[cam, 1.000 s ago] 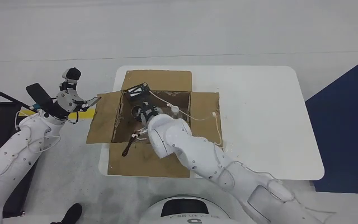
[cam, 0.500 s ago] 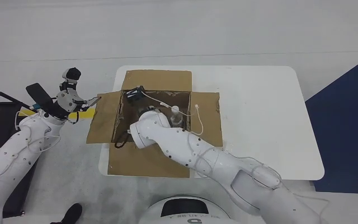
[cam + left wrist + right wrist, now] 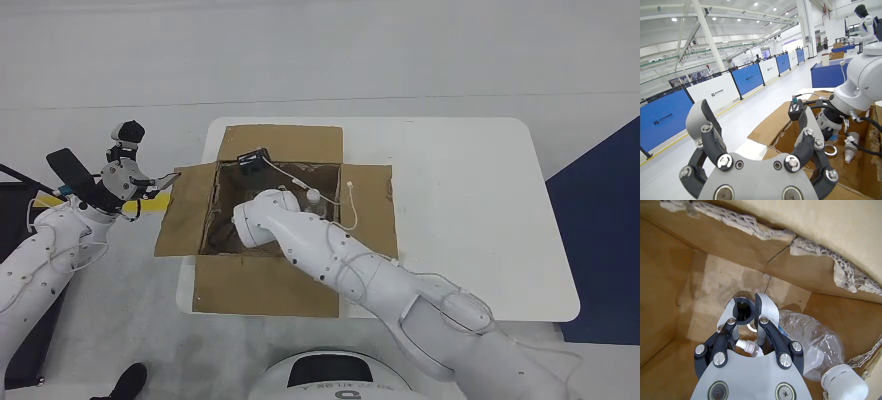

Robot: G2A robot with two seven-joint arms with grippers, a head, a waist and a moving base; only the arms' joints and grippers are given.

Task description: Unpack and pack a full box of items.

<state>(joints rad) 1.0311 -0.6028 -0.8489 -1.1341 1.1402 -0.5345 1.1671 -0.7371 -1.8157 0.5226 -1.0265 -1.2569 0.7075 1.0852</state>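
Note:
An open cardboard box (image 3: 280, 285) stands on the white table (image 3: 460, 200). My right arm (image 3: 300, 235) reaches down into it. Inside, my right gripper (image 3: 745, 299) is letting go of a black ring-shaped piece (image 3: 743, 313) close above the box floor. A clear plastic bottle (image 3: 810, 336) with a white cap lies beside the gripper. A small white bottle (image 3: 746, 346) and a metal ring (image 3: 830, 151) lie on the floor beneath it. My left gripper (image 3: 757, 121) hangs open and holds nothing, off the table's left side, beyond the box's left flap (image 3: 185, 210).
The box flaps are folded out on all sides, with torn inner edges (image 3: 844, 275). A white cable (image 3: 345, 205) runs from the right wrist across the box's right rim. Bare table (image 3: 470, 230) lies right of the box.
My right gripper moved further down inside the box, carrying the dark piece. The left arm has stayed still.

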